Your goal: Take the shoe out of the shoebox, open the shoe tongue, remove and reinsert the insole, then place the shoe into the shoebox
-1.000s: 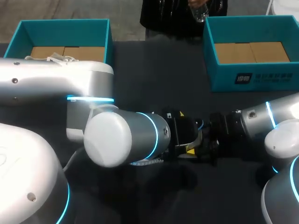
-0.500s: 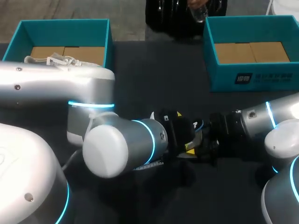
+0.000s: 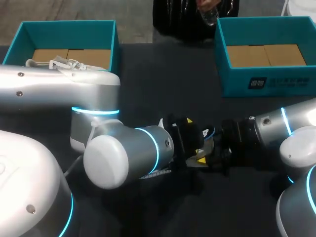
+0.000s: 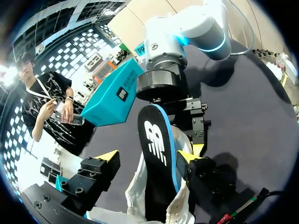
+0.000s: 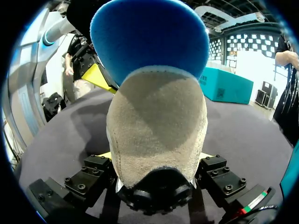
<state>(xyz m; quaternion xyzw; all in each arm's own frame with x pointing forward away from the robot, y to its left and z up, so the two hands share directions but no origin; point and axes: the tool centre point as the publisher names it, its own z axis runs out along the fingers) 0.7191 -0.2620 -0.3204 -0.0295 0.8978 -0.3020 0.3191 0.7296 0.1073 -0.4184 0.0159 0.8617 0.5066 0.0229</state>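
My dark table, a teal shoebox far left, second teal box far right (both open-topped), well apart.

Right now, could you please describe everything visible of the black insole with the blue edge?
The black foam-like insole has a white logo on top and a blue edge and underside. Its lower end sits in the pale shoe between the fingers of the left gripper; its free end rises toward the right gripper.

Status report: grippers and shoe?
Right gripper around shoe. Left gripper open, jaws either side of raised insole. Left box, right box out of the way.
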